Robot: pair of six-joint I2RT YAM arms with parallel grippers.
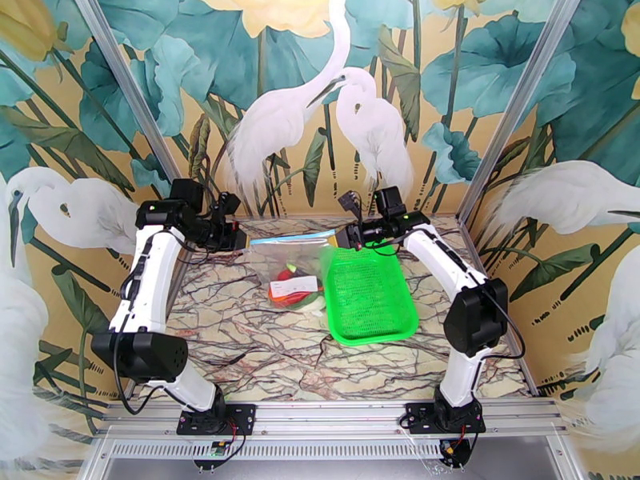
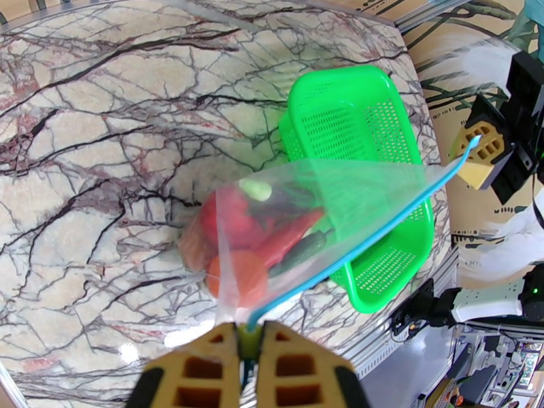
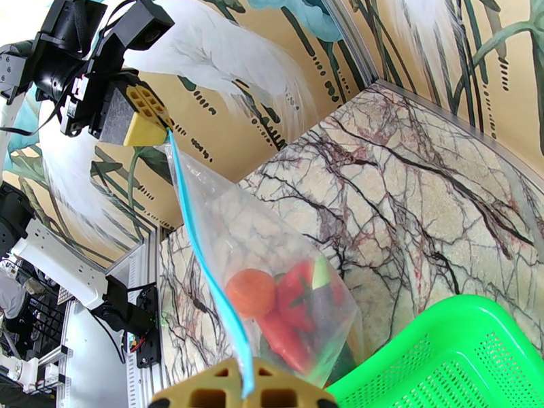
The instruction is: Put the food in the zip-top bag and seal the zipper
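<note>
Jaws of my left gripper [image 2: 249,341] and right gripper [image 3: 245,377] each pinch a zipper [image 2: 370,229] end, stretching the bag [image 3: 265,226] of food [image 2: 248,243] beside the green basket [image 1: 372,298].

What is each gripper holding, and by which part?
Both hold the zip-top bag by its zipper: left gripper at one end, right gripper at the other.

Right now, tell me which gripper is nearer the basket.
Right. The right gripper holds the bag by the basket's far corner; the left gripper holds its other end, farther off.
</note>
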